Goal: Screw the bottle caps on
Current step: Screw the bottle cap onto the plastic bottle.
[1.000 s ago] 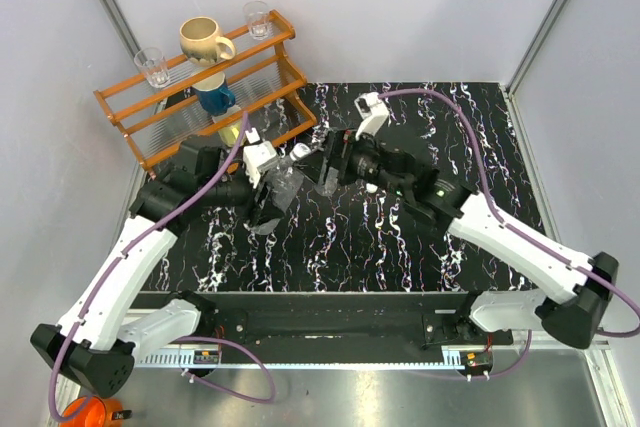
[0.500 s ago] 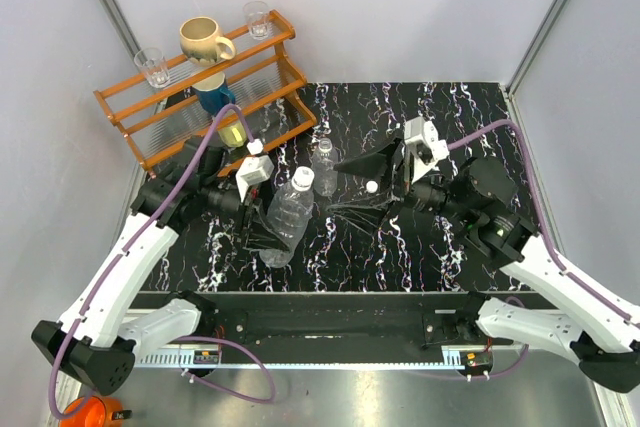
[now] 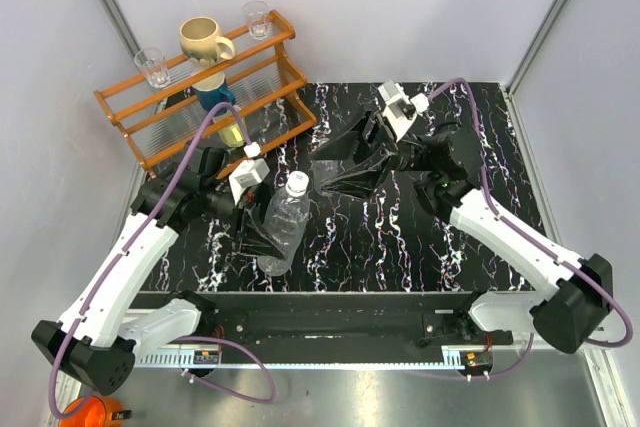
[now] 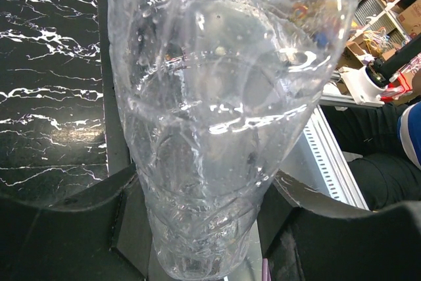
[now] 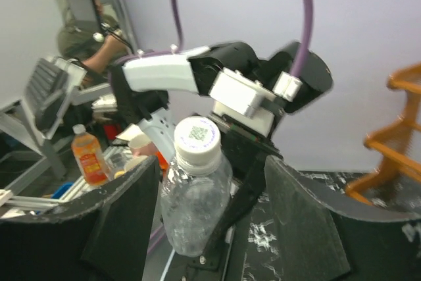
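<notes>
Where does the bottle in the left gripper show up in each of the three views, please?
Top external: bottle left of centre, tilted, gripped near its base.
Left wrist: bottle fills the middle, between the fingers.
Right wrist: bottle lower centre-left, cap facing the camera.
Shared landmark: the black marbled table, in all three.

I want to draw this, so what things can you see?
clear ribbed plastic bottles: two, see-through, one standing on the table, one tilted in the left gripper
round white plastic screw cap: one, white, on that bottle's neck
orange wooden rack: one, orange, table's far left corner
cream handled mug: one, cream, on the rack's top
blue mug: one, blue, lower in rack
clear drinking glasses: two, see-through, on the rack's top
black white-veined table: one, black, under everything
left gripper: one, black fingers, shut on the bottle
right gripper: one, black fingers, open, facing the cap
</notes>
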